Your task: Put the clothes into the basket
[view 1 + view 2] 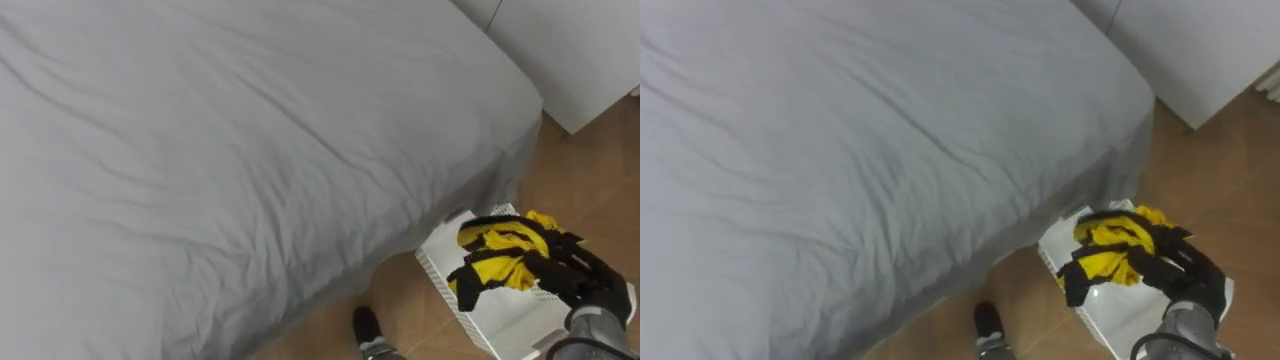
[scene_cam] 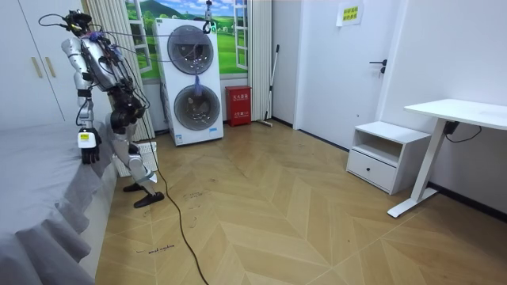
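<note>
**Release of the clothes over the basket.** The robot stands on the floor (image 1: 410,320) at the side of the grey bed (image 1: 250,150), close to its corner. The white slatted basket (image 1: 437,262) sits on the floor just beside that corner. The right hand (image 1: 590,285) reaches in from the lower right, its fingers (image 1: 1160,268) curled into a bunched yellow-and-black garment (image 1: 500,250). The garment hangs over the end of the basket nearer the bed. Its dark lower folds hang above the basket, overlapping its rim in view. In the room view the left hand (image 2: 89,149) hangs by the bed's edge, taking no part.

The step in hand is judged to be the drop, and the task appears close to done for this piece. No other clothes lie on the visible part of the bed.

For a clean release, the bundle should first be brought toward the middle of the basket, since it now sits close to one end wall. The hand should then lower until most of the cloth is below the rim before the fingers spread.

The likely fault is a sleeve or fold draped over the rim, or cloth snagged on the fingers. Opening the fingers fully and drawing the hand straight up, not sideways, should keep the light basket from being dragged or tipped.
</note>
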`<state>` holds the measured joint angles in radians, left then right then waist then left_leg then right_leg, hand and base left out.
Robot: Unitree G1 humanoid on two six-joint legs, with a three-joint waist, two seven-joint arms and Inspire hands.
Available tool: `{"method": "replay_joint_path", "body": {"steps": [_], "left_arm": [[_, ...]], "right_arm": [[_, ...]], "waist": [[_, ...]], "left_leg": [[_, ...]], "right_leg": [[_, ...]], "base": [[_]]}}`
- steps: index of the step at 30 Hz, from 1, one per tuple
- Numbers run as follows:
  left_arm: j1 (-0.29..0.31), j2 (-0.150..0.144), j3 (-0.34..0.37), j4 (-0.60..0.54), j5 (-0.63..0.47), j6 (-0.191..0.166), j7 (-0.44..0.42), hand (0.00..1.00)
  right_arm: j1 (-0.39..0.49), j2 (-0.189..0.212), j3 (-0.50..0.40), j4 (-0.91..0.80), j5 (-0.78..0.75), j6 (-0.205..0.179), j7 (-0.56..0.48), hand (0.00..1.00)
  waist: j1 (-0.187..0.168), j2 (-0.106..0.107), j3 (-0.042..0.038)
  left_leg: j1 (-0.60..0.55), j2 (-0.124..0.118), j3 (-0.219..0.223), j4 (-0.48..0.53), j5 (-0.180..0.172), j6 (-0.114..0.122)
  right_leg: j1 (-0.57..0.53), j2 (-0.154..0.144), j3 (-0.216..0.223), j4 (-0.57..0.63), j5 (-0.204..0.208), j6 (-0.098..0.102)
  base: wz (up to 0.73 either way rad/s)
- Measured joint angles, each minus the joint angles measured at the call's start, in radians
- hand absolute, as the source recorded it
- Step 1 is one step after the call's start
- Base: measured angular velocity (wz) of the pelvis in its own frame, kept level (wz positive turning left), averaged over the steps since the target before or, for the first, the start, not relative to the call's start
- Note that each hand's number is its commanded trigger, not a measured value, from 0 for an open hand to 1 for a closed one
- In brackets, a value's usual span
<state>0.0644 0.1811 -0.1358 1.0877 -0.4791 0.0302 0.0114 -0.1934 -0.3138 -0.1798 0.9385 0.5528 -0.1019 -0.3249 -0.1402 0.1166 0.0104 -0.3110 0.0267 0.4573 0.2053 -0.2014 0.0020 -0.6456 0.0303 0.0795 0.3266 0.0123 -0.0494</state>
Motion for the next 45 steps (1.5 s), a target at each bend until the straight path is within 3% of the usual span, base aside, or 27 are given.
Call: {"method": "replay_joint_path", "body": {"steps": [6,12,16,23,30,33,37,38,39,41,45], "left_arm": [[0.0,0.0,-0.006,-0.007,0.0,-0.017,0.008,0.0],[-0.006,0.006,-0.046,-0.007,-0.034,-0.028,0.021,0.0],[-0.013,0.009,-0.073,-0.007,-0.041,-0.028,0.022,0.0],[-0.012,0.009,-0.074,0.015,-0.041,-0.028,0.017,0.0],[0.006,0.007,-0.085,0.014,-0.03,-0.03,0.014,0.0],[0.025,0.007,-0.085,0.009,-0.04,-0.032,0.0,0.0],[0.05,0.007,-0.082,-0.004,-0.028,-0.05,-0.008,0.0],[0.064,0.006,-0.081,-0.011,-0.024,-0.059,-0.011,0.0],[0.069,0.006,-0.08,-0.015,-0.018,-0.062,-0.013,0.0],[0.119,0.005,-0.058,-0.058,0.025,-0.078,-0.015,0.0],[0.13,-0.02,-0.042,-0.056,0.099,-0.084,-0.013,0.0]], "right_arm": [[0.004,0.0,0.0,0.002,0.003,-0.011,-0.024,0.0],[0.002,0.0,0.001,0.003,0.045,-0.02,-0.043,0.0],[0.001,-0.014,0.001,0.002,0.065,-0.02,-0.05,0.0],[-0.001,-0.036,0.002,-0.001,0.039,-0.041,-0.068,0.0],[0.036,-0.037,0.022,-0.018,-0.006,-0.053,-0.061,0.0],[0.084,-0.027,0.045,-0.008,-0.001,-0.06,-0.027,0.0],[0.163,0.018,0.049,-0.002,0.054,-0.06,0.023,0.0],[0.19,0.03,0.051,0.011,0.077,-0.06,0.047,0.0],[0.207,0.036,0.052,0.011,0.09,-0.059,0.058,0.0],[0.261,0.068,0.061,0.012,0.116,-0.048,0.099,0.0],[0.271,0.094,0.096,0.089,0.11,-0.048,0.166,0.0]], "waist": [[-0.001,-0.015,-0.0017],[0.001,-0.013,-0.0019],[0.008,0.002,0.0007],[0.021,0.045,-0.0042],[0.02,0.045,-0.0033],[0.015,0.044,-0.0026],[0.005,0.03,0.0041],[0.004,0.02,0.0096],[0.004,0.017,0.0097],[0.011,-0.002,0.0026],[0.014,-0.027,0.0029]], "left_leg": [[-0.002,-0.009,-0.016,0.002,0.004,0.006],[-0.013,-0.007,-0.024,0.016,0.004,0.007],[-0.017,-0.005,-0.027,0.015,0.004,0.007],[-0.01,-0.006,-0.026,-0.009,0.002,0.008],[0.038,-0.003,-0.028,-0.026,0.003,0.005],[0.09,0.0,-0.053,-0.041,0.004,0.001],[0.151,0.004,-0.11,-0.047,0.001,-0.005],[0.174,0.008,-0.129,-0.049,-0.002,-0.008],[0.186,0.01,-0.14,-0.05,-0.002,-0.009],[0.229,0.017,-0.177,-0.058,-0.007,-0.016],[0.284,0.022,-0.233,-0.057,-0.008,-0.017]], "right_leg": [[0.003,-0.013,-0.009,0.0,-0.003,0.012],[0.003,-0.017,-0.019,-0.001,-0.003,0.015],[0.003,-0.025,-0.029,-0.002,-0.002,0.014],[0.002,-0.016,-0.036,-0.001,0.001,0.008],[0.044,-0.012,-0.041,0.001,-0.008,0.002],[0.099,-0.015,-0.067,0.0,-0.029,0.004],[0.178,-0.03,-0.119,0.004,-0.059,0.005],[0.213,-0.032,-0.142,-0.004,-0.066,0.006],[0.23,-0.034,-0.152,-0.004,-0.07,0.001],[0.288,-0.036,-0.187,-0.012,-0.093,0.006],[0.377,-0.043,-0.236,-0.039,-0.103,0.006]], "base": [[0.06],[0.06],[0.07],[0.01],[0.01],[0.22],[0.38],[0.43],[0.54],[0.45],[0.44]]}}
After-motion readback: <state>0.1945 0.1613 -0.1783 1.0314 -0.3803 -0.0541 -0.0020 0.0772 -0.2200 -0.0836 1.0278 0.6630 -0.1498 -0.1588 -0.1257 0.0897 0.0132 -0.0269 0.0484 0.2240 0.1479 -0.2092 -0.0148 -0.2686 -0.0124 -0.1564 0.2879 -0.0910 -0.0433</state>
